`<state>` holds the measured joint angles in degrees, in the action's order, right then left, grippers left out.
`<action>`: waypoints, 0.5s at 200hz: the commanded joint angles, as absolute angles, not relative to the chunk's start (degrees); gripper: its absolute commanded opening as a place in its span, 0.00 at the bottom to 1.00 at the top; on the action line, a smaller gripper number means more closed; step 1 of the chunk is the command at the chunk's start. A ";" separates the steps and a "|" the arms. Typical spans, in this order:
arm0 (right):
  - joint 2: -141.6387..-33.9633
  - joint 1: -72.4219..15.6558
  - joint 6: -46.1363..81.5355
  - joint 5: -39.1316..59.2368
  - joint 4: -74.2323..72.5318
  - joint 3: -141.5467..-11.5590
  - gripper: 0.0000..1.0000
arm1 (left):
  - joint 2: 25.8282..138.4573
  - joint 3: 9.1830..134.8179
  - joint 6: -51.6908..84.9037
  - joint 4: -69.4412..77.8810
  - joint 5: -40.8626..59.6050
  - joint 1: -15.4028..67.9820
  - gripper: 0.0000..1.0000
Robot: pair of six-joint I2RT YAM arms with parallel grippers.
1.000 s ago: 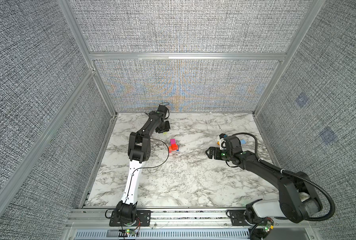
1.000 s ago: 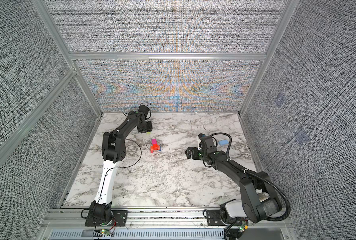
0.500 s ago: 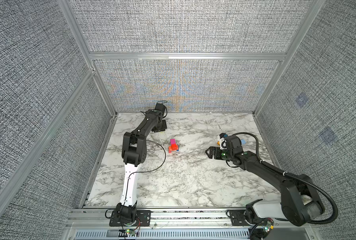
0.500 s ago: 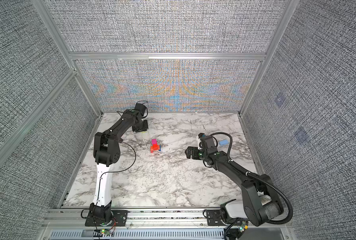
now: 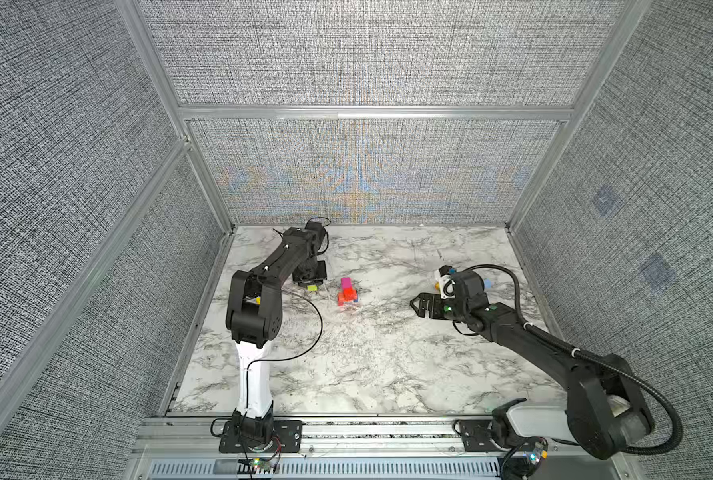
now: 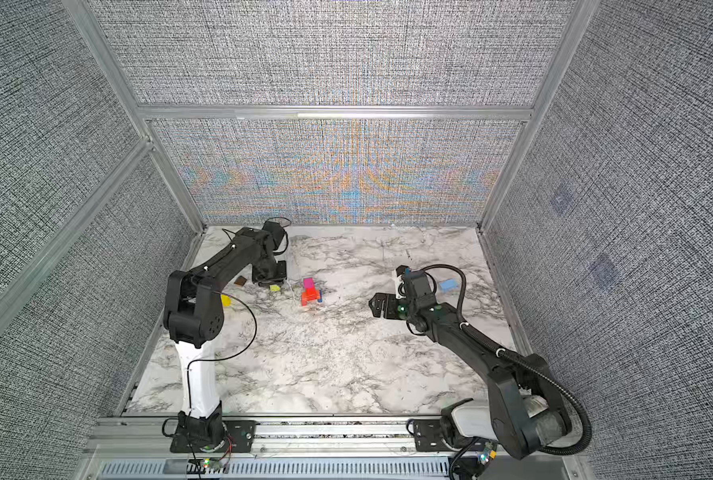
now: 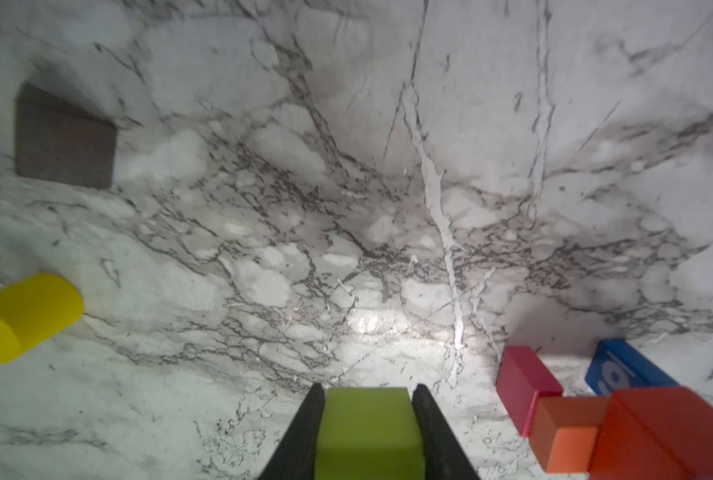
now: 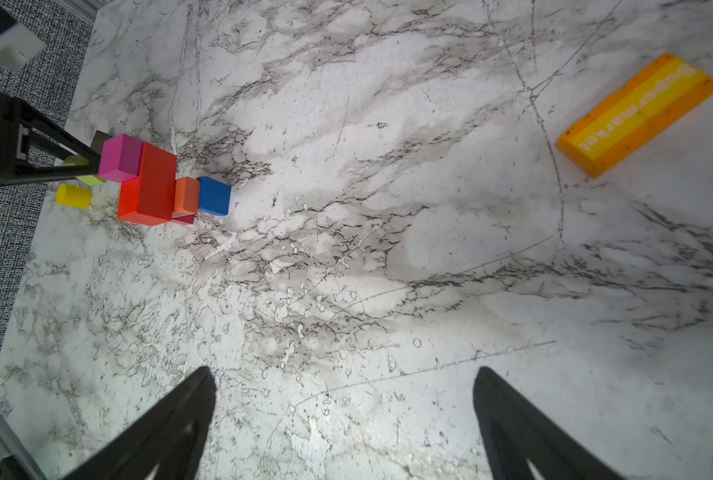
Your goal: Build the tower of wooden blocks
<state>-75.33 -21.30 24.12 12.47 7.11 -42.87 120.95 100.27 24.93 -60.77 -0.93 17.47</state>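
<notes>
The left claw (image 7: 368, 388) clamps one lime block (image 7: 369, 432) just beside the tower (image 8: 151, 187) (magenta atop red, orange, blue) on the tabletop (image 5: 367, 365). Past it from the tower: one yellow cylinder (image 7: 22, 316), one brown block (image 7: 66, 139). The right claw (image 8: 344, 374), spread wide, hangs well apart from the tower; one orange brick (image 8: 637, 114) and one light-blue block (image 6: 448, 284) lie farther.

Lime block (image 7: 369, 432) gripped nr low red/orange/magenta tower (image 5: 348, 292); yellow cyl (image 7: 22, 318), brown block (image 7: 66, 137) loose

Bare tabletop (image 5: 379, 332) between right hand (image 5: 417, 306) and tower (image 5: 348, 293) — left hand (image 7: 369, 392) crowds tower.
</notes>
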 commanded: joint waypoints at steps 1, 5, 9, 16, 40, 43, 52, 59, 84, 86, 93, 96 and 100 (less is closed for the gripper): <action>-74.46 -21.32 24.08 12.77 7.23 -42.46 0.99 | 120.74 99.33 23.73 -62.13 2.94 17.40 0.25; -74.27 -21.41 24.07 12.75 7.27 -42.39 0.99 | 121.01 99.32 23.73 -61.98 3.59 17.40 0.25; -74.13 -21.29 24.08 12.67 7.29 -42.34 0.99 | 121.38 99.45 23.73 -61.90 4.18 17.40 0.25; -73.97 -21.31 23.99 12.61 7.29 -42.16 0.99 | 122.21 99.93 23.65 -61.94 5.39 17.40 0.25; -73.65 -21.36 23.90 12.39 7.47 -42.08 0.99 | 125.54 102.60 23.54 -63.13 6.94 17.40 0.27; -73.67 -21.35 23.91 12.39 7.43 -41.98 0.99 | 125.78 102.84 23.55 -63.19 7.02 17.40 0.27; -73.74 -21.32 23.91 12.39 7.38 -42.01 0.99 | 126.65 103.38 23.64 -63.19 7.39 17.40 0.28; -73.83 -21.37 23.97 12.39 7.38 -42.08 0.99 | 127.41 103.96 23.64 -63.32 7.62 17.40 0.29; -74.18 -21.40 23.91 12.48 7.30 -42.18 0.99 | 130.23 106.54 23.30 -65.02 7.30 17.40 0.31; -74.20 -21.43 23.91 12.48 7.30 -42.19 0.99 | 130.31 106.66 23.29 -65.14 7.25 17.40 0.32; -74.34 -21.37 23.89 12.49 7.32 -42.23 0.99 | 130.72 107.02 23.23 -65.31 7.28 17.38 0.35; -74.28 -21.36 23.90 12.53 7.30 -42.26 0.99 | 130.76 107.17 23.14 -65.33 7.24 17.40 0.37; -74.35 -21.44 23.91 12.48 7.30 -42.19 0.99 | 130.78 107.28 23.12 -65.31 7.24 17.40 0.39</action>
